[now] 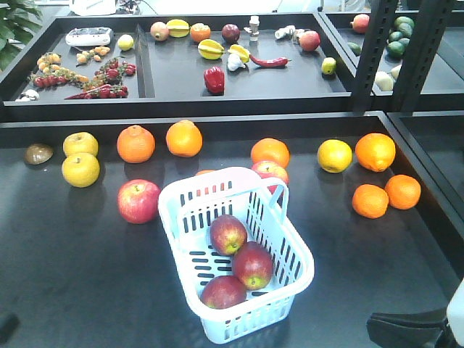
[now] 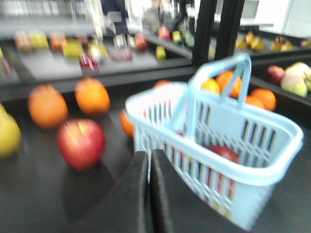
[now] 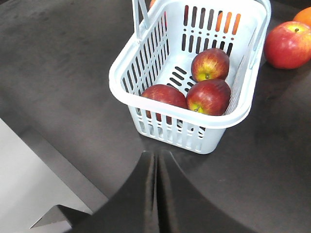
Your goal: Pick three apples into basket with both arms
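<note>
Inside slotted plastic basket (image 1: pixel 293 279): three round apples (image 1: pixel 228 234) | both fingers pressed together, empty

The top of the basket (image 1: pixel 235 254) is left open, with only one handle (image 1: pixel 270 196) raised at its far end. Its floor is largely taken up by three apples (image 1: pixel 237 262), packed close together. A pink-red apple (image 1: pixel 138 201) is found just beside the basket's left wall, and another (image 1: pixel 270 172) just behind the far end. Oranges (image 1: pixel 183 138) are strung along the back of the table (image 1: pixel 65 275). Bare tabletop is seen left, right and in front of the basket.
</note>
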### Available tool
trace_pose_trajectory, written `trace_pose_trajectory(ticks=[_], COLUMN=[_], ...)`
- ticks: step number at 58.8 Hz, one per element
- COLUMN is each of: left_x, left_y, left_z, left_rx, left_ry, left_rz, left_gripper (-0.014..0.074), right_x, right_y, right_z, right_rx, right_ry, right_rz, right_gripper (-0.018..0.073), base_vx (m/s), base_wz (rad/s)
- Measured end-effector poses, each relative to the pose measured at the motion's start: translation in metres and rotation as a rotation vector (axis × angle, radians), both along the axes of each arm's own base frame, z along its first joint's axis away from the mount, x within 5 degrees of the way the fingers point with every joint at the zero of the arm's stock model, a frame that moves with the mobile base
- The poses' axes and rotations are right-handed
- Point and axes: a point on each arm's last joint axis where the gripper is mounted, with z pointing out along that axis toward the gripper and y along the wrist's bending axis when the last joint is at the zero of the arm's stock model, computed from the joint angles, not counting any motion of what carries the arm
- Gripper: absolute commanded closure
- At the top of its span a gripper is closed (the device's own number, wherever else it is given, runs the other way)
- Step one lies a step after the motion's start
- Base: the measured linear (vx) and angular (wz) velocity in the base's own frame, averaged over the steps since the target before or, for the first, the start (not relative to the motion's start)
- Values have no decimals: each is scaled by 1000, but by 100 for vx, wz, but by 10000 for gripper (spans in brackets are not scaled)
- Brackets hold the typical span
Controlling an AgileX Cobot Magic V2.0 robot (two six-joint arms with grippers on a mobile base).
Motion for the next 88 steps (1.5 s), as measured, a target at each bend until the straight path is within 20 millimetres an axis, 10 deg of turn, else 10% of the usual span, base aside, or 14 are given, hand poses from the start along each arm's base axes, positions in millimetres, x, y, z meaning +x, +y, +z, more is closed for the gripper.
trace_pose_trajectory(ticks=[88], left_x=[0], left_y=[23], left_z=[-1], left_rx=[-226], left_ry=[31], left_rz=[394], left_gripper=[603], right_x=[0], right_y=[0], right_z=[0], right_rx=[-2], right_ry=[6], right_rz=[3], right_gripper=[564], base_vx=[0], base_wz=[0])
